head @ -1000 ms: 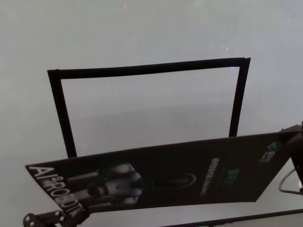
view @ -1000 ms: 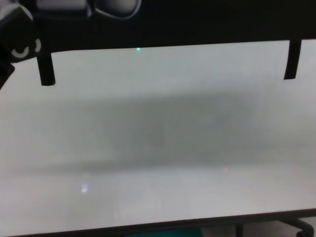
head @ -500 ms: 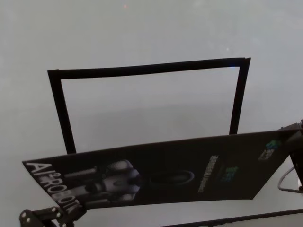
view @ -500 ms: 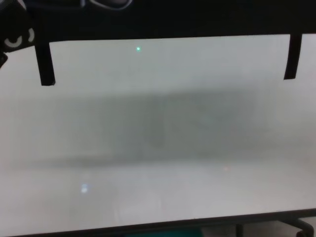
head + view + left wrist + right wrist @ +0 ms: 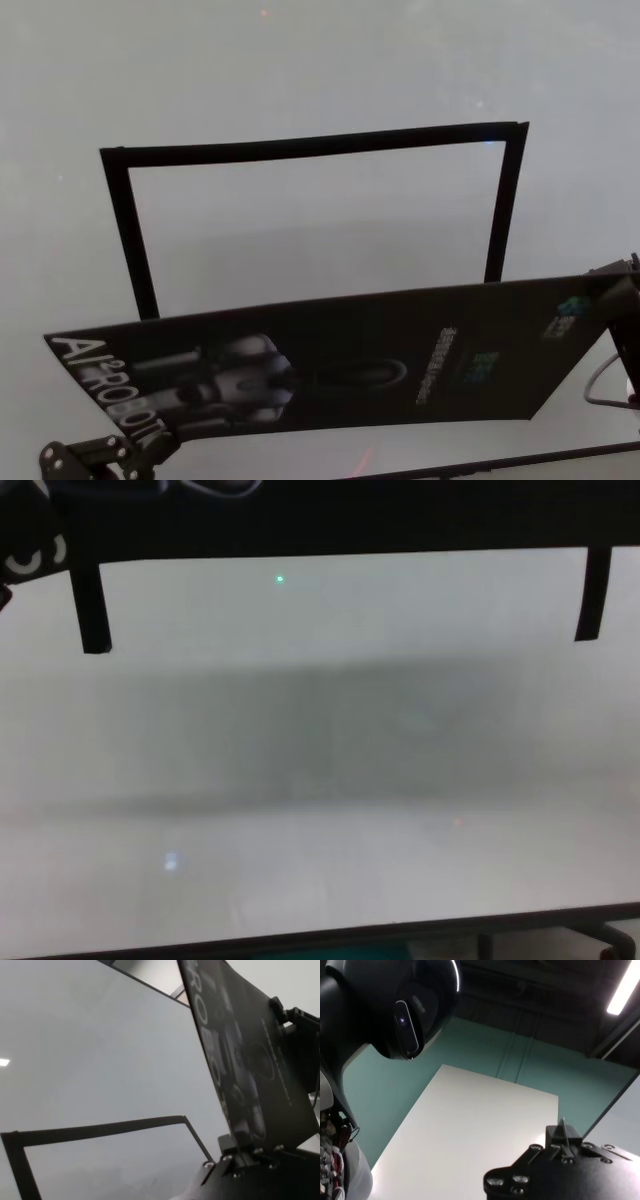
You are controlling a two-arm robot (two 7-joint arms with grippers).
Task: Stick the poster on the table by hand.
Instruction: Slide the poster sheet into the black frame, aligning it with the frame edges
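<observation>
Black and glossy, the poster (image 5: 330, 365) hung in the air above the near part of the white table (image 5: 300, 60), held at its two ends and tilted so its printed face showed in the head view. At the near left corner, by the white letters, the left gripper (image 5: 95, 462) sat low; in the left wrist view its fingers (image 5: 245, 1152) were pinched onto the poster's edge. At the right end, slightly higher, the right gripper (image 5: 622, 300) met the sheet's corner, though whether its fingers were pressed together could not be told. Farther back, flat on the table, narrow black tape strips (image 5: 310, 146) formed three sides of a rectangle, its open side hidden behind the poster.
</observation>
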